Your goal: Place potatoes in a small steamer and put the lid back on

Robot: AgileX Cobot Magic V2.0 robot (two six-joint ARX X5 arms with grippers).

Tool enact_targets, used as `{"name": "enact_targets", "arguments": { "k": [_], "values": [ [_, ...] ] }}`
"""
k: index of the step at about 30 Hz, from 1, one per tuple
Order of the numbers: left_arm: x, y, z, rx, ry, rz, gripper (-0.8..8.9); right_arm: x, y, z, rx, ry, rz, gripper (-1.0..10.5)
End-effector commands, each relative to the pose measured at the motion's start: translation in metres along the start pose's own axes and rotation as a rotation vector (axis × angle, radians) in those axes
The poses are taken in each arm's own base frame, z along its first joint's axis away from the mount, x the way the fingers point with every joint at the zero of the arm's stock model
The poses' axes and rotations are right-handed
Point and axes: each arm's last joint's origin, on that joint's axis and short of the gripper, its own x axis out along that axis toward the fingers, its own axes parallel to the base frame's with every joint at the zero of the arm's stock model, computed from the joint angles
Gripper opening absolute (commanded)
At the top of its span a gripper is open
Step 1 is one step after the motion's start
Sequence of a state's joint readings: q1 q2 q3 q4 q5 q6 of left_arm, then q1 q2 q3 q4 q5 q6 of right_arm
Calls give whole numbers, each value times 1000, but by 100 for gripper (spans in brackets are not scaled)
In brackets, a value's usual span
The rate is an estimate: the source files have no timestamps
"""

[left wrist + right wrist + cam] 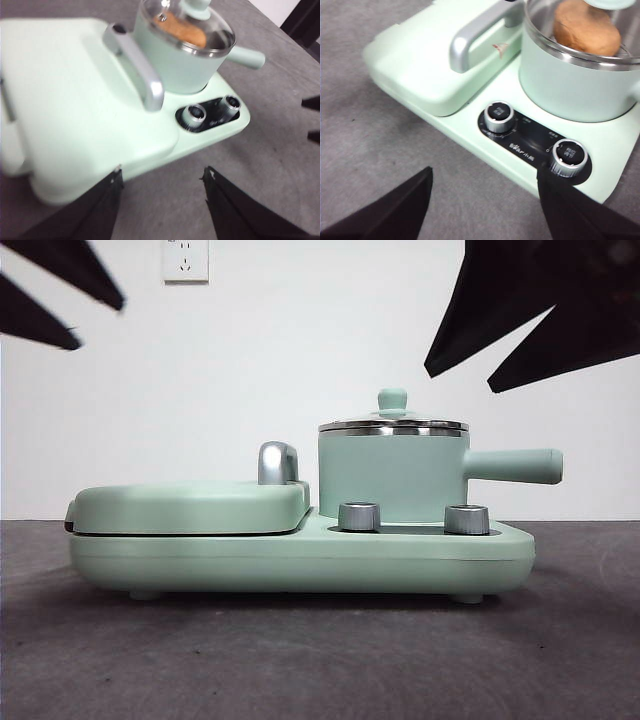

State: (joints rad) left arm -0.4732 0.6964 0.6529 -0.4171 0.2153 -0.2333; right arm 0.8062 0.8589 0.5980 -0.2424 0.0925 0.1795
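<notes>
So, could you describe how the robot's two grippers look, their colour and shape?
Both look alike. The left gripper has two matte black jaws, flat wedge-shaped blades that narrow to pointed tips. The right gripper has the same plain black tapering jaws. No cables, labels or arm links show in these views; in the front view only black pointed shapes appear at the top corners.

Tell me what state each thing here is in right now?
Lid: on the steamer.
Small steamer: closed, on the appliance base.
Potato: inside the steamer, under the glass.
Griddle cover: shut.
Left gripper: open, empty.
Right gripper: open, empty.
</notes>
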Motion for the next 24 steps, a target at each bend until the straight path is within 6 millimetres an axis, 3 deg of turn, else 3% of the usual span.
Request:
{"name": "enact_targets", "arguments": {
  "k": [1, 6, 7, 8, 9, 24],
  "values": [
    [-5, -1, -4, -21, 21, 11, 267, 0, 3, 9, -12, -36, 20, 330],
    [-11, -1, -7, -24, 32, 14, 266, 0, 3, 9, -24, -36, 25, 330],
    [-12, -2, -7, -23, 24, 10, 227, -1, 3, 10, -24, -39, 26, 312],
    [-13, -2, -7, -22, 22, 3, 132, -1, 3, 10, -24, -41, 25, 224],
    [-13, -2, -7, -23, 20, -1, 4, -1, 3, 10, -24, -42, 25, 2],
    [-14, -2, -6, -20, 18, -2, 6, -3, 3, 11, -24, -48, 50, 18]
  ]
}}
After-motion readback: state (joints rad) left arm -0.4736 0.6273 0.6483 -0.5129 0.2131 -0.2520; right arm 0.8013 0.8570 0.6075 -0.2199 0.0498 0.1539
